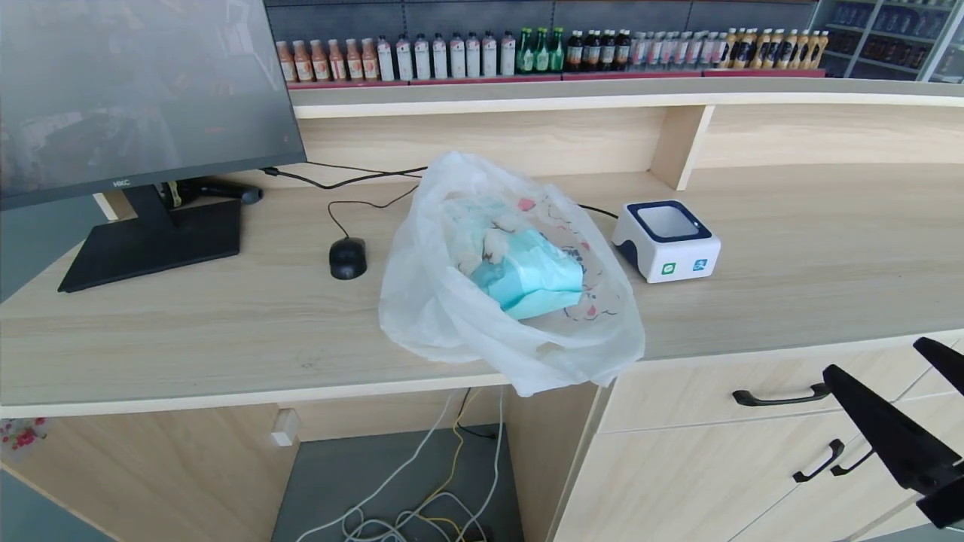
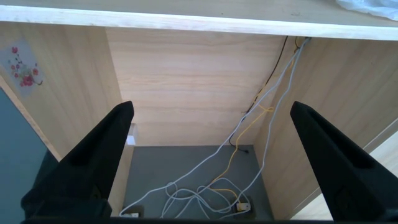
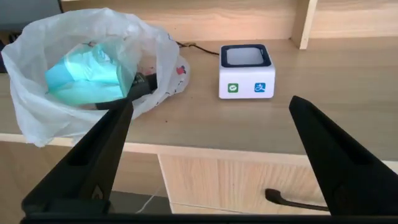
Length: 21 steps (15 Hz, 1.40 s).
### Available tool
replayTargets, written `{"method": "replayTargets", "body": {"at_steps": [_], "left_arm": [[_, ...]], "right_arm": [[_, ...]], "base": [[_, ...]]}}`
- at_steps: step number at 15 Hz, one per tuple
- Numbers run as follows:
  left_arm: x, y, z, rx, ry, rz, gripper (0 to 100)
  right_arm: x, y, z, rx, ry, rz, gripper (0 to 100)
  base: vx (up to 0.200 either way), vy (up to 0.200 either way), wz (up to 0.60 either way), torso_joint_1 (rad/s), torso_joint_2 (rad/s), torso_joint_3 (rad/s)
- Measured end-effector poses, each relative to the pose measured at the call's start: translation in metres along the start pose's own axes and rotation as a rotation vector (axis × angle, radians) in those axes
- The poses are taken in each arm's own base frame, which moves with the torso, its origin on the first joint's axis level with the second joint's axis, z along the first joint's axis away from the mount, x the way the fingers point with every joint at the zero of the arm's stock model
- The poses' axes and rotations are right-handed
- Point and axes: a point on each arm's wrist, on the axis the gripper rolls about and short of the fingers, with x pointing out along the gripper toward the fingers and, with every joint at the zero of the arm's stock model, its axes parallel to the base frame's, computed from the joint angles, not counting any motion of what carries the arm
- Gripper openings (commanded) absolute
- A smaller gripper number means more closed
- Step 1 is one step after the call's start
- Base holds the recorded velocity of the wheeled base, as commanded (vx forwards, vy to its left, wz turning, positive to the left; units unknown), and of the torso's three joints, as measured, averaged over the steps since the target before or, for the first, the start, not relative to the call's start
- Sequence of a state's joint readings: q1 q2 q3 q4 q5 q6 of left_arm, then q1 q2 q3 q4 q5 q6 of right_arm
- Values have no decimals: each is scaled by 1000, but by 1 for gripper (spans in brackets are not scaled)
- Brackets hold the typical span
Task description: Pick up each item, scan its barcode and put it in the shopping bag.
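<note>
Right gripper (image 3: 210, 102) gapes empty facing the scanner — left gripper (image 2: 211, 106), likewise apart, faces the wooden recess (image 2: 186, 81).

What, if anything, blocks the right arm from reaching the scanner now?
Probably nothing: the right gripper hangs open in front of the counter, the scanner stands on bare wood beyond it, and the shopping bag sits apart, to the scanner's left.

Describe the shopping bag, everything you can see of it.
The shopping bag is thin, translucent white plastic with small red prints, crumpled and slumped on the wooden counter, its near edge hanging over the counter's front. Through it shows a soft teal pack inside. It sits left of the scanner, with a gap between them.
</note>
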<state>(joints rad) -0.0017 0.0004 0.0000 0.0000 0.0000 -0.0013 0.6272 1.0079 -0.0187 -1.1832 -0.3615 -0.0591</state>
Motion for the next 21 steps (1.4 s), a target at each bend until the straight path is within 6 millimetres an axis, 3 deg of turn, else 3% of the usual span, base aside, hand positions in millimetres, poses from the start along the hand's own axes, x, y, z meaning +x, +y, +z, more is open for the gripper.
{"method": "replayTargets", "body": {"at_steps": [4,8,13,21], "left_arm": [[0,0,0,-1,0,0,100],[0,0,0,-1,0,0,100],[0,0,0,-1,0,0,100],[0,0,0,-4,0,0,100]], "right_arm": [[-53,-15,-31,-107,260,127,100],[-103,-31,-63,-176,400,205,100],[-113,-36,-62,-132,328,152,100],[-113,-33,-62,-90,386,-473,100]], "base": [[0,0,0,0,0,0],[0,0,0,0,0,0],[0,0,0,0,0,0],[0,0,0,0,0,0]]}}
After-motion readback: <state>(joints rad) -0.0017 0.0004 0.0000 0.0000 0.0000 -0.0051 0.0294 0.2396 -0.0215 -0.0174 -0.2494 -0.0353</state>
